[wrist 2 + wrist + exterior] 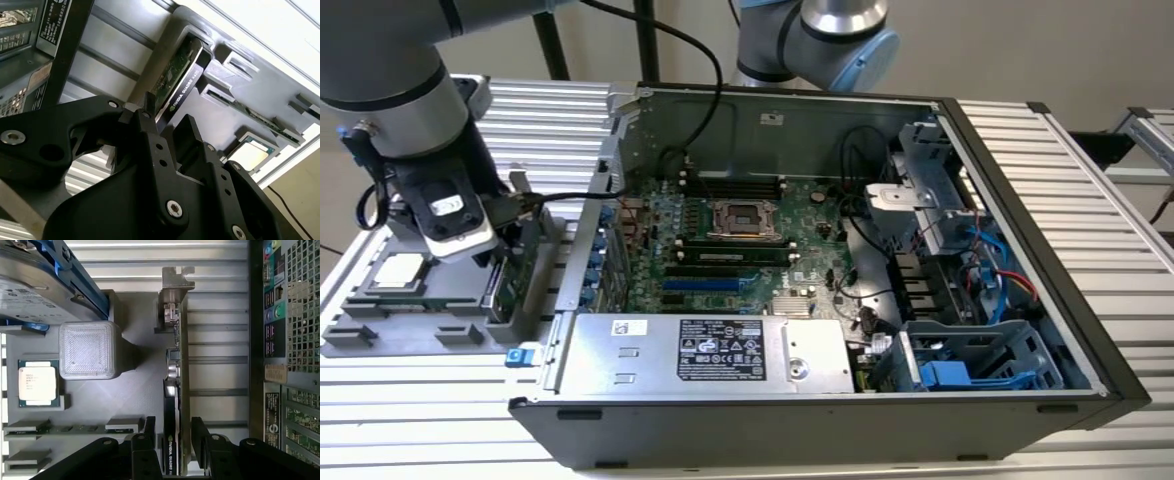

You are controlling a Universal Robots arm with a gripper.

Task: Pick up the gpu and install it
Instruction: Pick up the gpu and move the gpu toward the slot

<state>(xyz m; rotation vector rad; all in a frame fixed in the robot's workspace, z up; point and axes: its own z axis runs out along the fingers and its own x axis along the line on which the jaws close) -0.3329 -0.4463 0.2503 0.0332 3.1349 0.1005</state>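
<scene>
Nearest in the exterior view is the open computer case (787, 425), lying on its side on a slatted metal table (1087, 190). A silver power supply (707, 350) lies along its near wall, and a drive bay with a blue plastic part (947, 378) fills the near right corner.

To the left of the case, a grey parts tray (394, 335) rests on the table. A square CPU chip (398, 270) lies flat in a pocket on the tray's left side. In the first wrist view, a hard drive with blue rails (40, 285) also sits on the tray.

The gpu (176, 365) stands on its long edge in a slot on the tray's right side, just beside the case's outer wall. Its silver bracket is at one end, its black shroud on one face and its green board on the other.

The gripper (173, 420) hangs over the tray with its jaws parted narrowly. Its black fingers (149, 429) straddle the card, one on each face. A thin gap shows on either side, so it does not hold the card.

Farther in, the green motherboard (720, 265) covers the case floor. The CPU socket (744, 218) sits mid-board, with memory sticks (720, 255) near it and black cables to the right.

At the far edge, behind the case, is a joint of a second arm (821, 40).
</scene>
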